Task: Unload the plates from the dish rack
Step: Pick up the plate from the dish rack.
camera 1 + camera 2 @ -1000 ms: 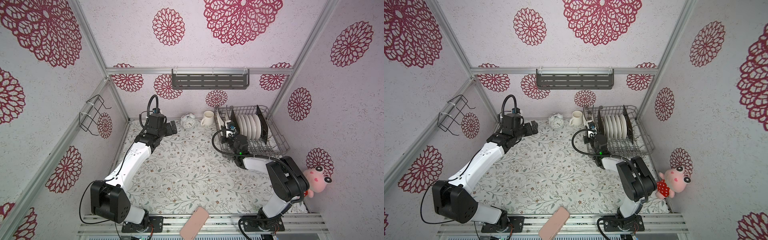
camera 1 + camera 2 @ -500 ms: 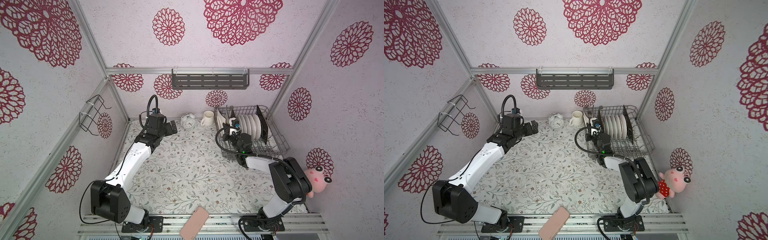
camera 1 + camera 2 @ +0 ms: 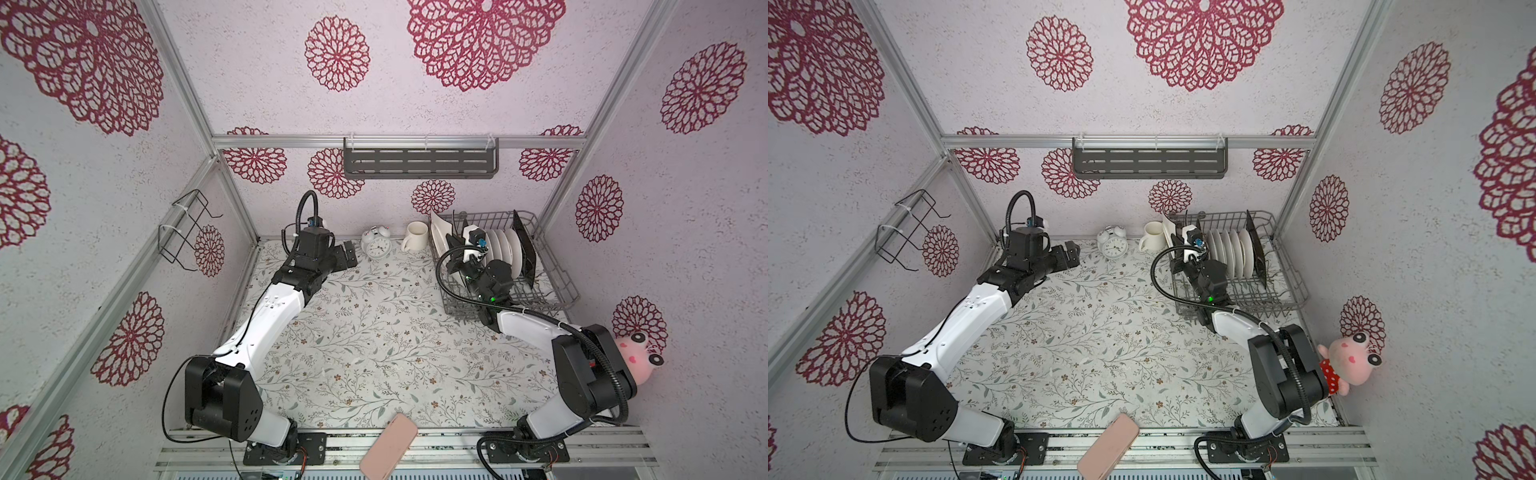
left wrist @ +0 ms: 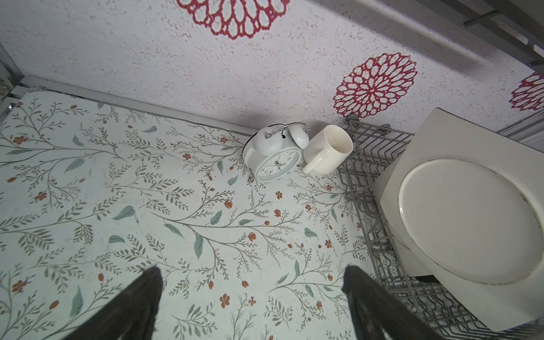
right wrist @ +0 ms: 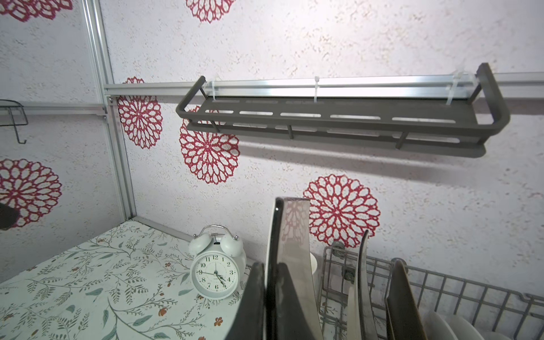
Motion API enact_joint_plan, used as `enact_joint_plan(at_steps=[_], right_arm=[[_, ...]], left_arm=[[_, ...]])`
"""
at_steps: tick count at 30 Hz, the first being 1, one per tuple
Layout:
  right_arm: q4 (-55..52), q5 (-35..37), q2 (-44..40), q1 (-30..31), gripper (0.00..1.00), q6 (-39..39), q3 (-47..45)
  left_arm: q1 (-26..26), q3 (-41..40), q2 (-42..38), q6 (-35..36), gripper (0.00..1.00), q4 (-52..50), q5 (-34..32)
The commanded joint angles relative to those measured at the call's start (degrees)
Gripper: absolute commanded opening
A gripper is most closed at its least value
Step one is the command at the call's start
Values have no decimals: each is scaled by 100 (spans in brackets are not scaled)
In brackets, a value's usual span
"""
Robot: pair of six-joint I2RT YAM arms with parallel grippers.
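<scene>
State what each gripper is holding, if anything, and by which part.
The right gripper pinches a square plate by the rim edge nearest its wrist; the left gripper, jaws open, holds nothing.

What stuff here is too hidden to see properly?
- Right hand: its fingers show beyond its own wrist in both top views, but only its wrist view clearly shows them gripping the square plate.
- Round plates in the dish rack: edge-on in top views, so patterns are unreadable.
- Mug: nearly all behind that plate in the right wrist view.
- Pink thing: cut by the top views' bottom edge.
</scene>
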Motion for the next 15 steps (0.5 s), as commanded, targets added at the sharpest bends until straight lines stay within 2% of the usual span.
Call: enact_joint_plan(at_steps=[1,9,13,15], right_arm=[[1189,-239,-542,-4,0,24,499],[1119,-580,-427,157,0,207,605],[769,-844,-417,364,0,-69,735],[611,-925,-410,469,0,-211,781]], left_arm=[[53,28,92,-6,99,170,81],[47,25,157,-91,99,247,276],[195,308,288,-100,99,194,1017],[319,378,267,-104,99,189,1184]])
